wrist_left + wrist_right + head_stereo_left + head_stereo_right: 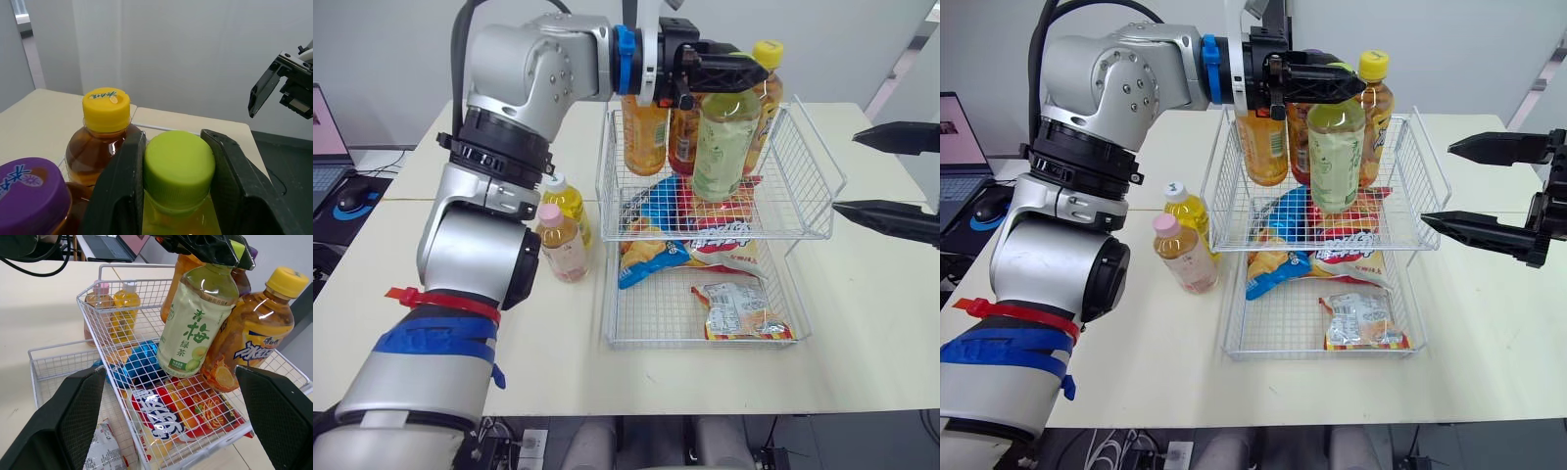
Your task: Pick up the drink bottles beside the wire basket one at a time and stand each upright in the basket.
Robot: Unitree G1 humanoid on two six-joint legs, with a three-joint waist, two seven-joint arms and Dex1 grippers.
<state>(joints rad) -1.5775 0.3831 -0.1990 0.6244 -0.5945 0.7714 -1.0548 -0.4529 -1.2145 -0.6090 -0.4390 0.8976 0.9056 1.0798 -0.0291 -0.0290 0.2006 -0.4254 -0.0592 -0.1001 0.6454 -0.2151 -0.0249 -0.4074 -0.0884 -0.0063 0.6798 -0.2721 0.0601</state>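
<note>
A green-tea bottle [724, 147] with a lime cap [179, 166] is held upright in the upper tier of the wire basket [808, 157]. My left gripper [729, 70] is shut on its cap from the left. Behind it in the same tier stand an orange bottle [644, 132], a purple-capped bottle [29, 188] and a yellow-capped amber bottle [766, 93]. On the table left of the basket, a yellow white-capped bottle [566, 201] and a pink-capped bottle [560, 243] stand upright. My right gripper [1437, 184] hangs open just right of the basket, holding nothing.
Snack bags lie in the basket: a blue and red chip bag [705, 240] and a small packet [739, 311] in the lower tier. A laptop [325, 137] and a mouse [354, 201] sit at the far left. Bare tabletop [862, 333] lies to the right and in front.
</note>
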